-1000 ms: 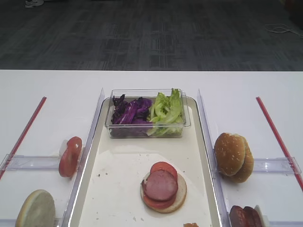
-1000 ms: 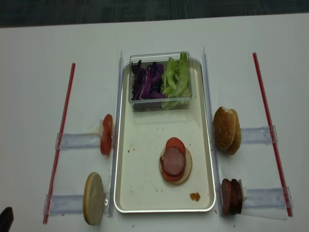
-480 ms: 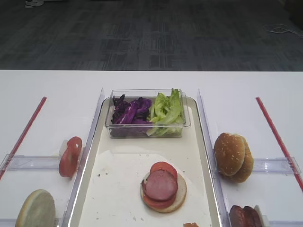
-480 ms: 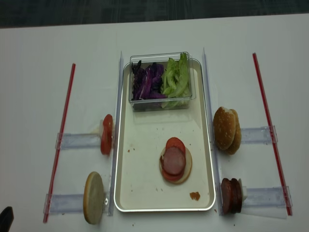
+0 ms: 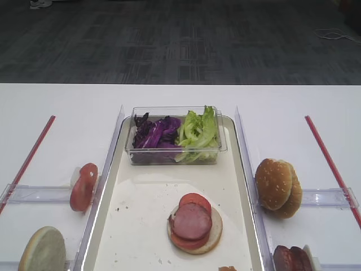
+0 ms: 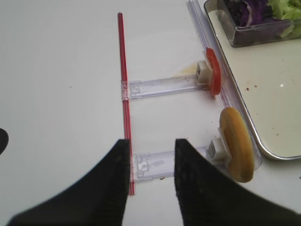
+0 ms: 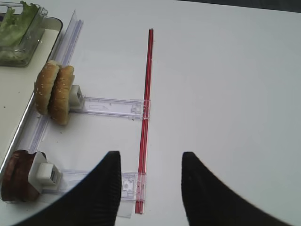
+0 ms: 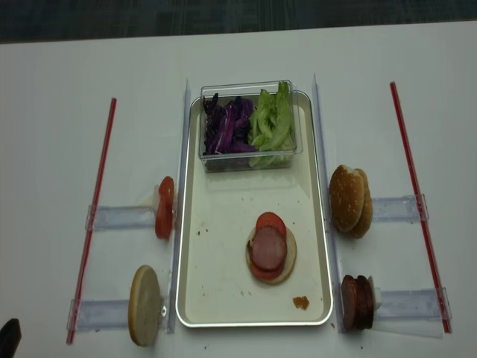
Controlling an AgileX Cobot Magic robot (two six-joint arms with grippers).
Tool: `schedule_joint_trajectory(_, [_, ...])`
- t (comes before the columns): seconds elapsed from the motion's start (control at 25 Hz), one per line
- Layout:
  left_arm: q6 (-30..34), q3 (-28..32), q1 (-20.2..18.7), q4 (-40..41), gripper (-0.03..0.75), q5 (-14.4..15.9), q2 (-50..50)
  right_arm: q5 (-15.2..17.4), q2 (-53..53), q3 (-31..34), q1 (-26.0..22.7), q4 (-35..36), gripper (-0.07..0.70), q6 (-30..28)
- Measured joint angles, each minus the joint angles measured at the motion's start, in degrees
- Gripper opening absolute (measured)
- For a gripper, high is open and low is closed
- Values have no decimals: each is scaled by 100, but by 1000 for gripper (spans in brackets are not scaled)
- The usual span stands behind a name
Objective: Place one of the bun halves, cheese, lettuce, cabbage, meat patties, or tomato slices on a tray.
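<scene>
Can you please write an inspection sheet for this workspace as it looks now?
Surface: white table, red strips at both sides.
Job's things: tray holds a bun half with patty and tomato; tub with cabbage and lettuce.
Clutter: crumbs on tray.
Grippers: left gripper open, empty; right gripper open, empty.
Cables: one on the floor.
Surroundings: dark carpet.

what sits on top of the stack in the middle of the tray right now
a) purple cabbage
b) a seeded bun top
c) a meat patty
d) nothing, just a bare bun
c: in the exterior high view a round pinkish-brown meat patty lies uppermost on the stack, over tomato slices and a pale bun half, on the tray.
</scene>
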Motion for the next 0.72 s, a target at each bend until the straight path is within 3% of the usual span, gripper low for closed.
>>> schedule_joint_trajectory(0.72, [0, 0, 0, 0, 225, 0, 0, 0, 0, 0, 0, 0, 329, 0])
